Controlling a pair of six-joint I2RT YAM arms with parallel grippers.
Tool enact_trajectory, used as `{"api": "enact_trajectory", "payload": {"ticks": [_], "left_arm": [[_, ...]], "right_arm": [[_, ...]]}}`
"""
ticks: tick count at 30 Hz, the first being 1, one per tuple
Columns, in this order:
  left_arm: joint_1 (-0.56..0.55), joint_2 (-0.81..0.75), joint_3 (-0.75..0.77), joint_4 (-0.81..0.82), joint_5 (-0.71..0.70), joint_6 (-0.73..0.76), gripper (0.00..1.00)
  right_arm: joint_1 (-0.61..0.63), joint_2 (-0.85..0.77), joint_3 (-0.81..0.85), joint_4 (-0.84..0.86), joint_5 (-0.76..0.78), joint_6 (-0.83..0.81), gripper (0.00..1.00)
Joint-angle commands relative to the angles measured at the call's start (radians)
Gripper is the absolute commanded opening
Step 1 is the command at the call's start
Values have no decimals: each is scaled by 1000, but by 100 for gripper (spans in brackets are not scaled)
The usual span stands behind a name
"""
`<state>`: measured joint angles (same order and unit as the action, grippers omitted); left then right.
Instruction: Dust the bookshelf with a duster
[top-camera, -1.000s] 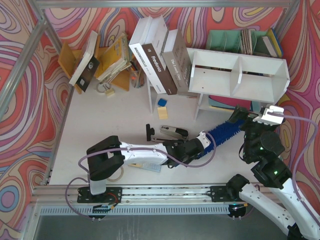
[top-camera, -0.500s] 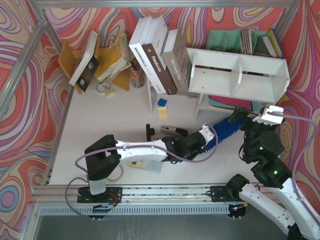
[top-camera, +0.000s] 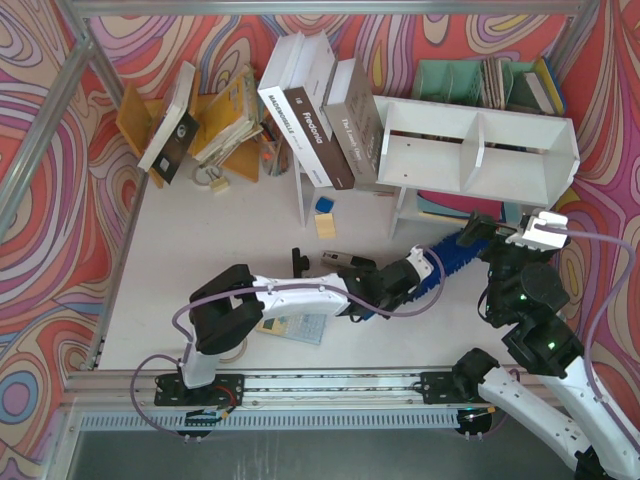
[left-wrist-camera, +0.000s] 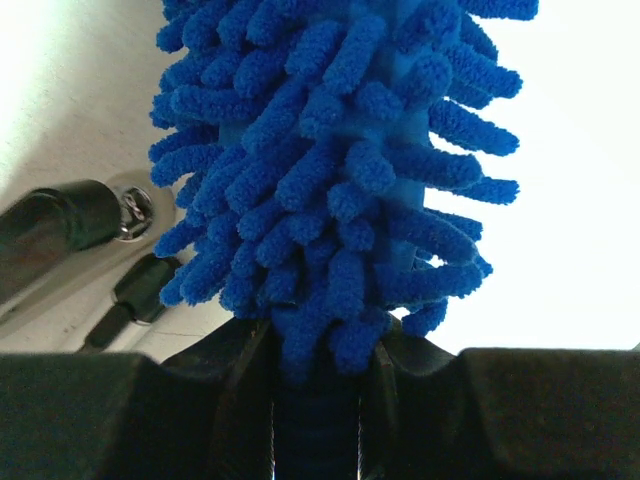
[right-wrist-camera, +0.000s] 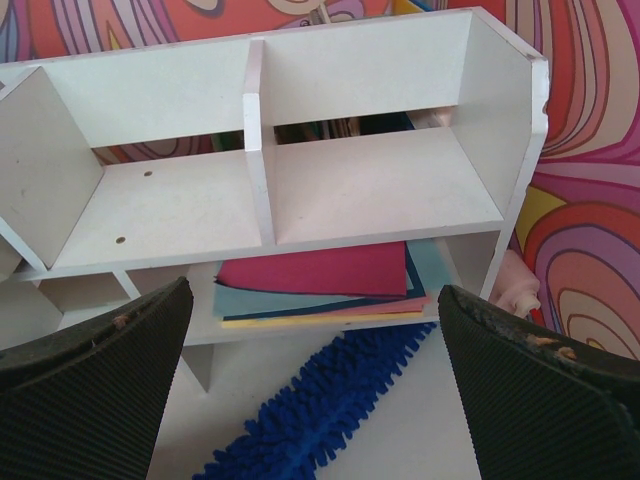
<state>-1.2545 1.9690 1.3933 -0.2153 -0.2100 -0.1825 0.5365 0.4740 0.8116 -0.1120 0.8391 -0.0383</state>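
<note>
Because its handle is pinched just below the fluffy blue head, the duster (top-camera: 452, 257) is steered firmly by the left fingers (left-wrist-camera: 150, 400), which are closed tight around it. It is laid low over the counter (top-camera: 230, 230), its tip aimed at the lower level of the white bookshelf (top-camera: 480, 145), just in front of the coloured papers (right-wrist-camera: 310, 275) stacked there. The right fingers (right-wrist-camera: 90, 350) are spread wide and empty, held back facing the shelf, seemingly to leave the sweep clear

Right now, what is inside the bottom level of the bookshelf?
A flat stack of sheets, pink on top, with light-blue and yellow edges showing beneath. The bookshelf board above hides the back of that level.
</note>
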Motion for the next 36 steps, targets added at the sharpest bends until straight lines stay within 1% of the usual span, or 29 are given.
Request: {"api": "enact_trajectory", "payload": {"ticks": [1, 6, 16, 22, 30, 36], "left_arm": [[13, -63, 56, 68, -24, 34, 0], [16, -70, 67, 92, -27, 40, 0], [17, 42, 119, 40, 48, -2, 0], [18, 76, 147, 18, 48, -1, 0], [17, 61, 169, 0, 17, 18, 0], [17, -42, 87, 87, 7, 9, 0]], "right_arm": [[1, -11, -6, 29, 2, -14, 99], [0, -10, -6, 29, 0, -13, 99], [1, -12, -7, 28, 1, -11, 99], [1, -11, -6, 29, 2, -13, 99], [0, -10, -8, 29, 2, -14, 99], [1, -9, -6, 29, 2, -14, 99]]}}
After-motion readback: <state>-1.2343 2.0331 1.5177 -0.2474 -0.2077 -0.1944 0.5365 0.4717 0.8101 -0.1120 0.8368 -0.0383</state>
